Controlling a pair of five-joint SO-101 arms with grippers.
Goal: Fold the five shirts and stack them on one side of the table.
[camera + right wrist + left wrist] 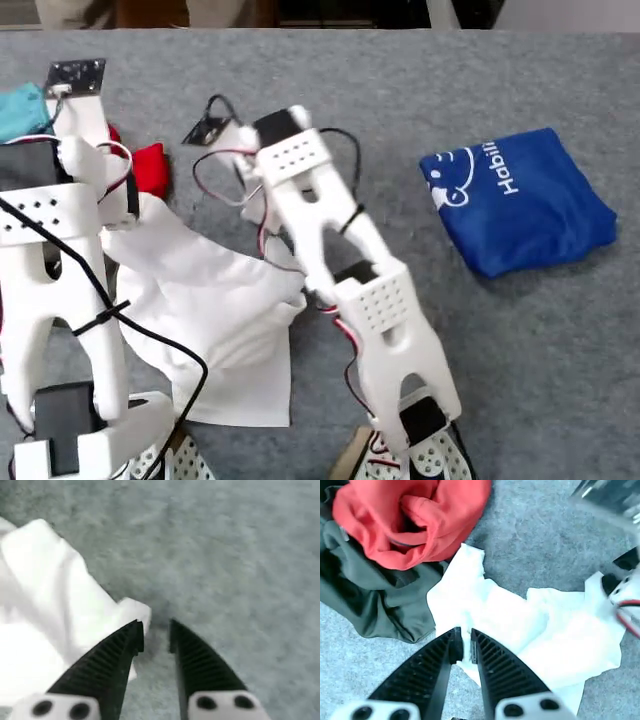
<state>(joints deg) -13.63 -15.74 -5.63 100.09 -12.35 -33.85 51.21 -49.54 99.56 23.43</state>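
Shirts lie spread over the grey worktop [400,90]. The white shirt [220,310] sits crumpled and partly doubled over at about 8 o'clock from the worktop's middle in the high view, with one part drawn up toward the left arm [60,260]. Its cloth is loose and creased, not a finished fold.

The left end effector [465,647] has its black fingers almost together, pinching the far left corner of the white shirt [520,625]. The right end effector [155,632] stands with its fingers parted and grey worktop showing between them. One finger is right at a corner of the white shirt [45,595], but the cloth is not held.

Beyond the white shirt, at its 10 o'clock, a bunched red shirt [152,168] lies just beside it. In the left wrist view the red shirt [420,525] rests partly on a dark green shirt [370,600], which touches the white one. Farther out at 10 o'clock a teal shirt [20,110] lies at the worktop's edge.

At 3 o'clock, well apart from the rest, a blue shirt [520,210] lies folded into a compact packet. The right arm [330,230] stretches from 6 o'clock up past the white shirt's right edge.
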